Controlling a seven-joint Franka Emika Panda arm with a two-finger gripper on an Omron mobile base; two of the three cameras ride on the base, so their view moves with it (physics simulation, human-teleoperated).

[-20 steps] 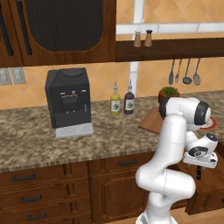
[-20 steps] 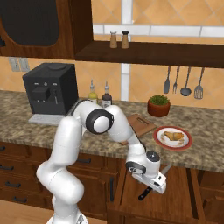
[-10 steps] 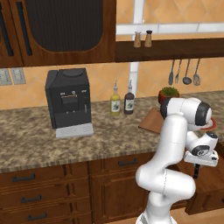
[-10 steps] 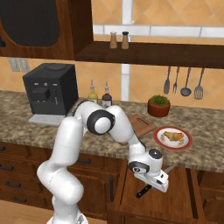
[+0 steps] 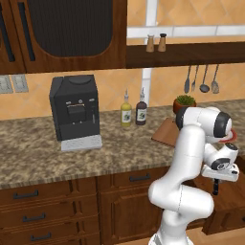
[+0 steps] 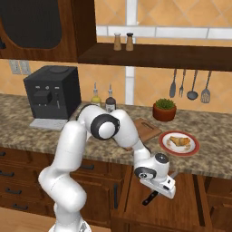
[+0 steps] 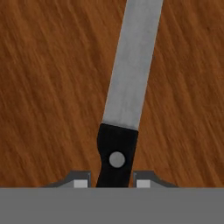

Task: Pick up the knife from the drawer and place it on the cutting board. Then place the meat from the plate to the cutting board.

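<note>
Down in the open drawer (image 6: 181, 204), the fingers (image 7: 78, 183) are open around the black handle of the knife (image 7: 127, 92), its grey blade lying on the wood; up on the countertop (image 6: 213, 131), the board (image 6: 145, 129) sits beside the plate (image 6: 179, 143) of meat (image 6: 177, 141).

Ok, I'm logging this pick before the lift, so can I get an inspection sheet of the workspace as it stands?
Surface: speckled stone countertop above an open wooden drawer.
Job's things: knife in the drawer, dark handle between the fingertips, grey blade pointing away; cutting board bare on the countertop; plate with meat on it, right of the board.
Clutter: coffee machine, two bottles, plant pot, shakers on the shelf.
Gripper: gripper down in the drawer, open around the knife handle.
Cables: nothing seen.
Surroundings: utensils hanging on the tiled wall, dark cabinets above.
</note>
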